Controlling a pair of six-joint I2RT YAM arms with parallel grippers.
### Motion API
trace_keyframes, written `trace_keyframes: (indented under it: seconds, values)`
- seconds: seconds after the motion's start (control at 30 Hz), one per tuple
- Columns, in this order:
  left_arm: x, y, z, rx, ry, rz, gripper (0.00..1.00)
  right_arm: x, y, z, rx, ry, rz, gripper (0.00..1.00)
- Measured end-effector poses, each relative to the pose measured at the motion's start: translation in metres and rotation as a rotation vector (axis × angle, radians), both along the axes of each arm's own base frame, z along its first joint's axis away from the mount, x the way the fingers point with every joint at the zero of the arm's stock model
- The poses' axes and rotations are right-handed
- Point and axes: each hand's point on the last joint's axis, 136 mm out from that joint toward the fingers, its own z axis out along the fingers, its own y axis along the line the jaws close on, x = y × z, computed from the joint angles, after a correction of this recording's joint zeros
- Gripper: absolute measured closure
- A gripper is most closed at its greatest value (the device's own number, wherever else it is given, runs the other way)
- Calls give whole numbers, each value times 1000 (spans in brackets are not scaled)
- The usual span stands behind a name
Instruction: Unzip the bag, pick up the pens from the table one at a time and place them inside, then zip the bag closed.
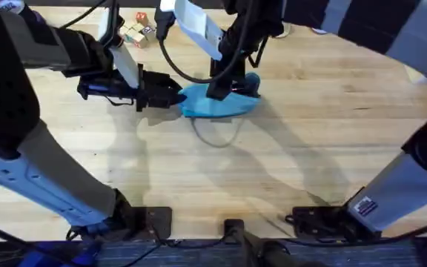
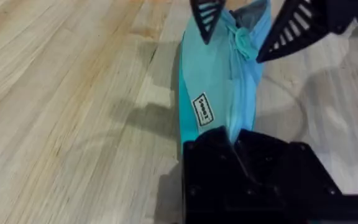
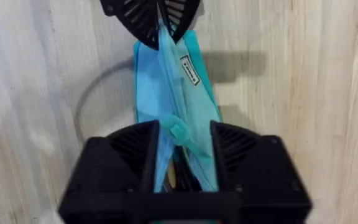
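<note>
Pinching the bag's (image 1: 217,104) left end, your left gripper (image 1: 175,95) is clamped on fabric. At the bag's other end, your right gripper (image 3: 178,146) stands slightly parted astride the teal pull (image 3: 178,132), apparently not gripping. You look to be mid-zipping on the table (image 1: 288,148); next, close on that pull and draw it along.

Setting: robotics lab or test bench. Evidence, overhead view: two robot arms mounted at the lower edge of a light butcher-block table (image 1: 325,148), the left arm's base (image 1: 143,219) at lower left and the right arm's base (image 1: 325,219) at lower right, with cabling along the near edge. Black cables (image 1: 170,63) trail over the tabletop at upper centre. Small wooden blocks (image 1: 137,31) sit at the top, left of centre.
</note>
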Motion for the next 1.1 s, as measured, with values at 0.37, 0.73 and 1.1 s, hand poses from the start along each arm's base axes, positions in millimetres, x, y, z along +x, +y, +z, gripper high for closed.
trace_keyframes:
  seconds: [0.37, 0.73, 1.1]
  values:
    - [0, 0, -1, 5, -3, -1, 958, 0, 0, 0, -1, -1, 6, 967]
    - [0, 0, -1, 5, -2, -1, 959, -3, -4, 0, -14, 11, 3, 971]
    - [2, -2, 3, -17, -12, 0, 957, 11, -49, 4, -34, 87, -107, 969]
